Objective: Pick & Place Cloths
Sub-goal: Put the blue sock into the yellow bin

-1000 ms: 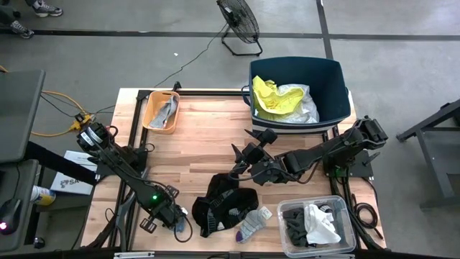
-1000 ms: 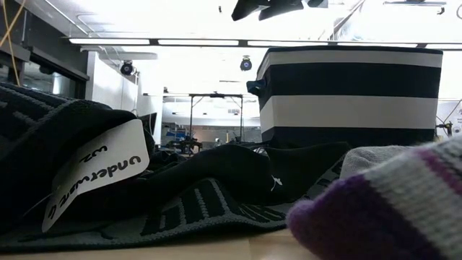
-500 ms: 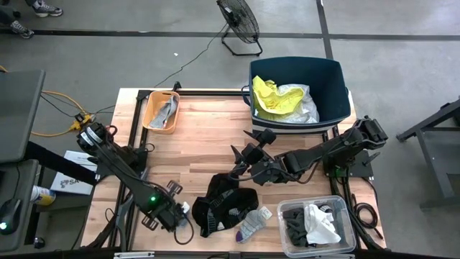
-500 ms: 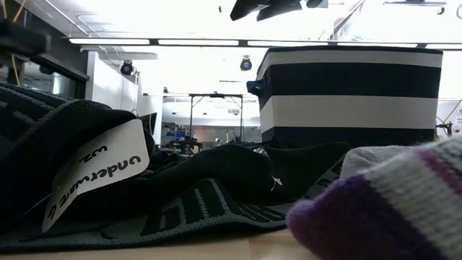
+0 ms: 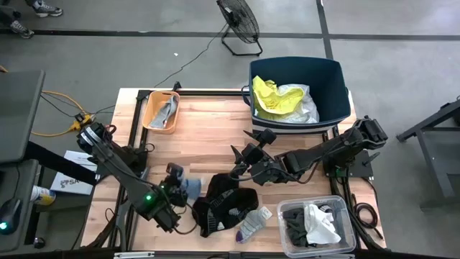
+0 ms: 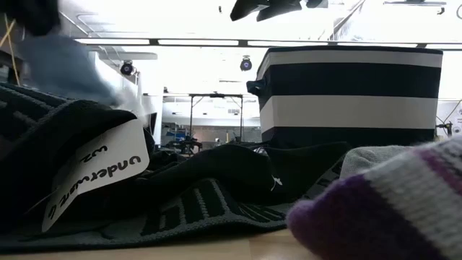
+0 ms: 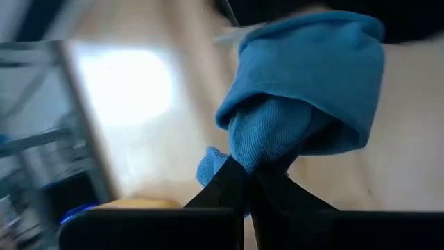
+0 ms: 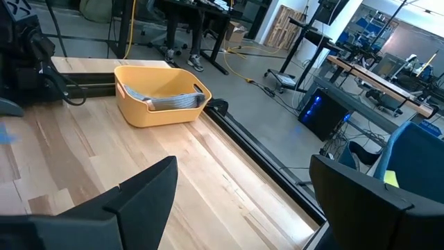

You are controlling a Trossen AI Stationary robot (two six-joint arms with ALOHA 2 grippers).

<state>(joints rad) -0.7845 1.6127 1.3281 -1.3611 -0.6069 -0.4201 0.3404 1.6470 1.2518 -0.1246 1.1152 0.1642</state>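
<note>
My left gripper is shut on a blue-grey cloth and stands above the table's near-left part, left of a black garment. That cloth fills the left wrist view and blurs past the low view's upper left. The black garment lies flat, with its white tag showing. A grey sock with purple ends lies at its near-right edge. My right gripper hovers open over the table's middle, holding nothing. The fingers are spread wide in its wrist view. My left gripper pinches a bunched fold of the blue-grey cloth between its two fingertips. The cloth is lifted clear of the table and bulges beyond the fingers in a loose rounded lump.
A navy tub at the far right holds neon yellow and white cloths. A clear bin at the near right corner holds dark grey and white cloths. An orange tray sits at the far left. Bare wood lies between tray and garment.
My left gripper has risen from the table's near edge and swung toward the far edge and right. It has carried the blue-grey cloth up clear of the table, and the cloth now crosses the low view's upper left. The right arm has kept still.
</note>
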